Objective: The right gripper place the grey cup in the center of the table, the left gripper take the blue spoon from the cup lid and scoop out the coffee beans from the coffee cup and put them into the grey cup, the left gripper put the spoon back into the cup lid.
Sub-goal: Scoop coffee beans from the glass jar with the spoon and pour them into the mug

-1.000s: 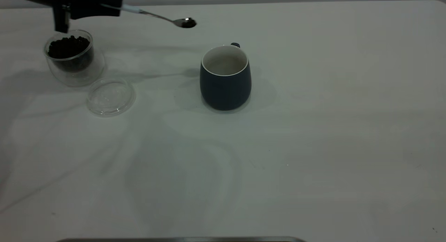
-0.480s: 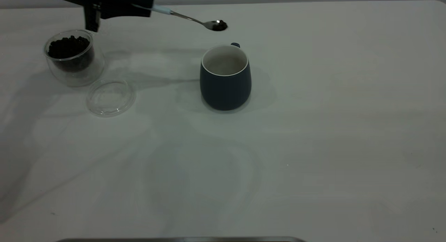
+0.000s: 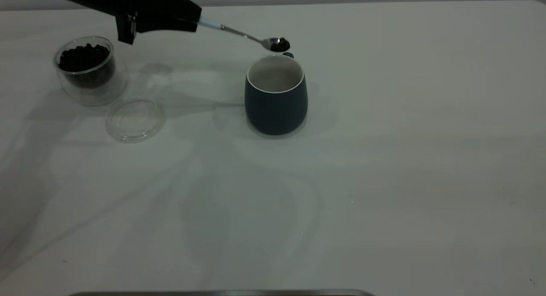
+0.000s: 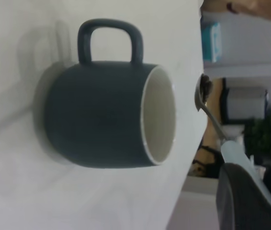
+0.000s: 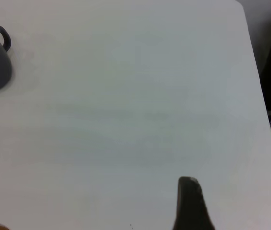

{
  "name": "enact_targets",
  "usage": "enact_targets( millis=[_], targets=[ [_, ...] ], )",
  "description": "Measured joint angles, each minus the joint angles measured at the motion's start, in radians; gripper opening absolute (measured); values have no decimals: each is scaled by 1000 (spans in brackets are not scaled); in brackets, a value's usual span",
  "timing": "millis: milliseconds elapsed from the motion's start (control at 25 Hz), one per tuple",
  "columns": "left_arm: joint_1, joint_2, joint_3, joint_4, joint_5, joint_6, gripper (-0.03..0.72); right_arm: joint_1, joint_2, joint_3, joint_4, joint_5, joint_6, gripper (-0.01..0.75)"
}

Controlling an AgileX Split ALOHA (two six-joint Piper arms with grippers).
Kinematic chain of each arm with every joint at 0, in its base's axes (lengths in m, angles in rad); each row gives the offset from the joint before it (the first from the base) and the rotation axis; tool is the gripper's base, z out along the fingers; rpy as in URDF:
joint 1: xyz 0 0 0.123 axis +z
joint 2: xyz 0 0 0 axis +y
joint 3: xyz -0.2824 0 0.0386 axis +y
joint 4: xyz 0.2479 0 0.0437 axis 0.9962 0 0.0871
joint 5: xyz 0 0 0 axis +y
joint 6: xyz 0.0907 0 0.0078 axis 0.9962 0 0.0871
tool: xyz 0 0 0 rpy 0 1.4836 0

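The off-white table [image 3: 384, 159] filled the exterior view, with a pale wall strip along its far edge. Near the centre stood the grey cup [image 3: 276, 95], upright, its white inside showing and its small handle turned to the far side. The left gripper [image 3: 187, 21] reached in from the far left, pinching the pale handle of the blue spoon [image 3: 251, 36]; the spoon's bowl, carrying a few coffee beans [image 3: 280, 44], hung above the cup's far rim without touching it. Well to the left sat the coffee cup [image 3: 89, 72], a heap of dark beans inside, and just beside it on the near side lay the cup lid [image 3: 135, 119], flat on the table. Of the right gripper [image 5: 189, 203] only one dark fingertip showed in its wrist view, over bare table to the right of the cup, so I could not tell whether that claw was spread or pressed together.
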Motion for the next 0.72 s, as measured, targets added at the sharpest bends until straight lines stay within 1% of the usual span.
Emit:
enact_targets(
  millis=[360,560,720],
  targets=[
    [0,17,0,20,-1,188,132,0,0,0,0,0,0,459],
    [0,17,0,20,-6,345,132,0,0,0,0,0,0,459],
    [0,17,0,20,-48,437,132,0,0,0,0,0,0,459]
  ],
)
